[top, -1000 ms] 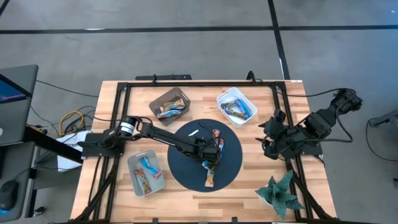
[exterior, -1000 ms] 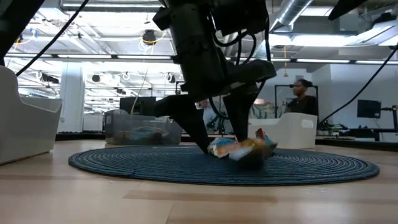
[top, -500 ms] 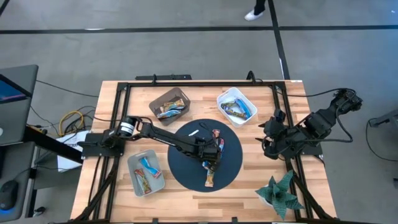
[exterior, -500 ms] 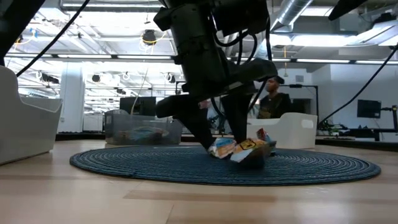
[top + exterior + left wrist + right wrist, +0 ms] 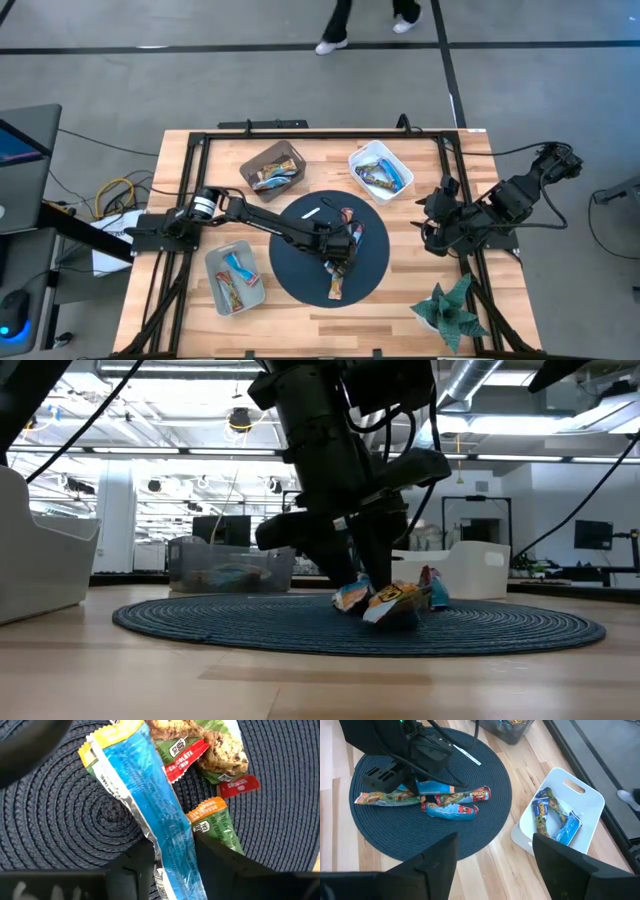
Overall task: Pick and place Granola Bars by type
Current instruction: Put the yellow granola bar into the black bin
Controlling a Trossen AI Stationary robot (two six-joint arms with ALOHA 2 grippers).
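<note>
Several granola bars lie in a loose pile on a round dark-blue woven mat (image 5: 300, 270). Among them are a long blue bar (image 5: 150, 795), a green and orange bar (image 5: 215, 822) and a bar with a red label (image 5: 200, 747). One more bar (image 5: 338, 287) lies near the mat's near edge. My left gripper (image 5: 172, 852) stands over the pile, slanting down, shut on the blue bar. My right gripper (image 5: 495, 865) waits raised at the table's right side, open, nothing between its fingers. My left gripper pinches the blue bar by its two long edges (image 5: 175, 845) between its two fingers, near one end of the bar. The fingers come steeply from above and lie across the bar. The rest of the bar rests on the mat and against the other bars.
A brown bin (image 5: 272, 168) and a white bin (image 5: 380, 170) with bars stand at the far side. Another white bin (image 5: 233, 278) holds bars at the near left. A thin white stick (image 5: 311, 212) lies on the mat. A green plant (image 5: 448, 310) stands at the near right corner.
My left gripper has stayed over the pile and its fingers have closed in onto the blue bar. The bars under it have shifted slightly, one end tipping up. A person has walked past beyond the table's far edge.
</note>
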